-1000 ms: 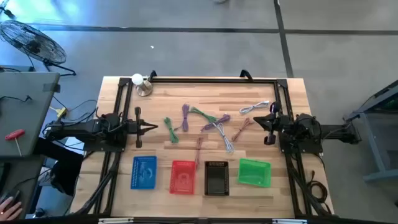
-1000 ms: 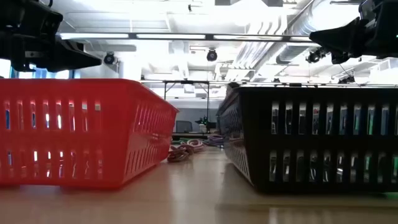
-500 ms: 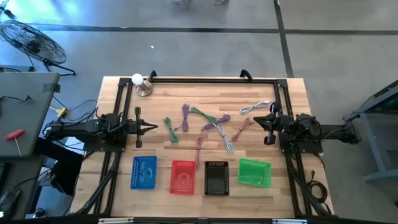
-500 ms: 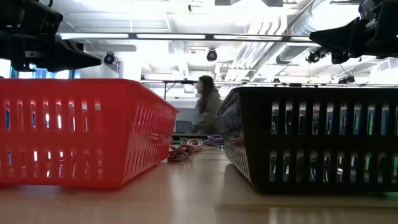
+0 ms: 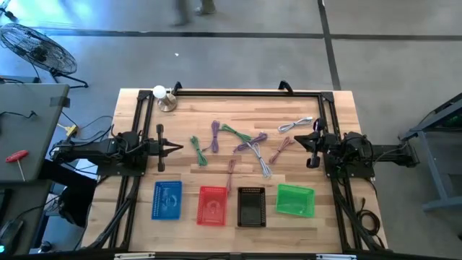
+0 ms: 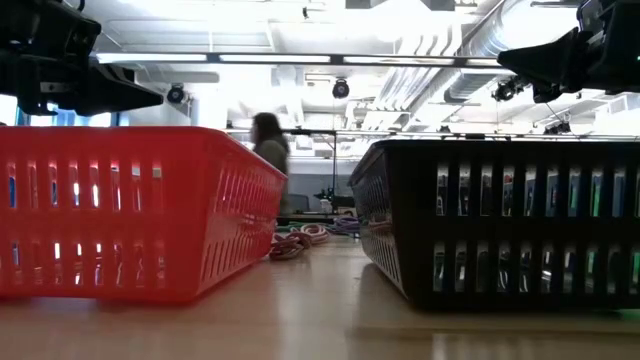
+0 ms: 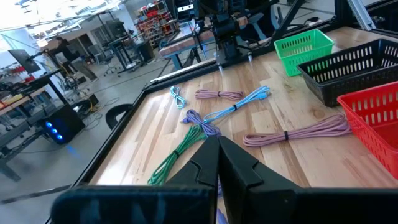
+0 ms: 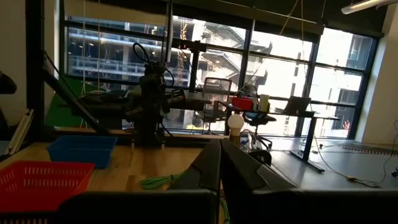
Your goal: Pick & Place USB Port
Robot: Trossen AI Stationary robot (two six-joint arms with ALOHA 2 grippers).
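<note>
Several bundled cables lie loose on the wooden table between the arms: green ones [image 5: 196,149], purple ones [image 5: 216,133], pink ones [image 5: 280,151] and white-blue ones [image 5: 296,125]. The left wrist view shows a green cable [image 7: 179,153], a blue cable [image 7: 239,106] and a pink bundle [image 7: 299,131] lying flat. My left gripper [image 5: 180,148] hovers shut at the table's left, pointing at the cables [image 7: 217,157]. My right gripper [image 5: 299,140] hovers shut at the table's right [image 8: 219,163].
Four bins stand in a row along the near edge: blue [image 5: 167,200], red [image 5: 212,205], black [image 5: 250,206], green [image 5: 295,200]. A lamp with a white bulb [image 5: 161,94] stands at the far left corner. A black frame borders the table. A person [image 6: 268,150] passes in the room behind.
Both arms and all the cables have stayed where they were. Only a person in the room beyond the table has walked across, toward the left of the low view.
</note>
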